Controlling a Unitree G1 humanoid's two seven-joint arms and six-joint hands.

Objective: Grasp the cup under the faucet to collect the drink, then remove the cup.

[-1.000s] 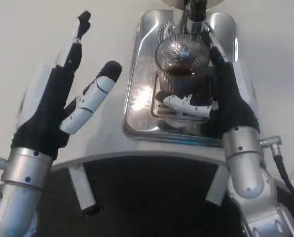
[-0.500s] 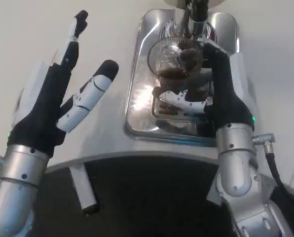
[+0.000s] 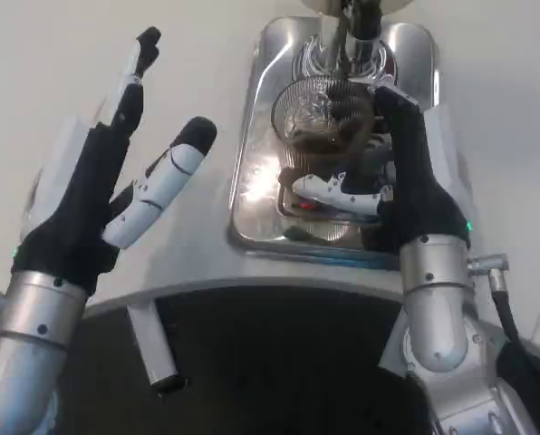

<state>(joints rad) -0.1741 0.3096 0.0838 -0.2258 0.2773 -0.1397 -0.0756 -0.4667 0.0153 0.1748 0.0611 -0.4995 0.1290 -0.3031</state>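
Note:
A clear ribbed glass cup (image 3: 317, 122) with dark drink in its lower part stands on the shiny metal drip tray (image 3: 261, 195), just below the faucet spout (image 3: 353, 20) at the top edge. My right hand (image 3: 399, 177) wraps the cup from its right side, thumb across the front and fingers behind it. To the left of the tray my left hand (image 3: 102, 195) hovers above the white table with its fingers spread, holding nothing.
The drip tray has a raised rim and a slotted grille (image 3: 320, 222) under the cup. The curved front edge (image 3: 252, 344) of the white table lies below the tray. A black cable (image 3: 515, 335) runs beside my right forearm.
The cup in my right hand has shifted slightly left and toward the tray's front, away from under the spout. My left hand has barely moved.

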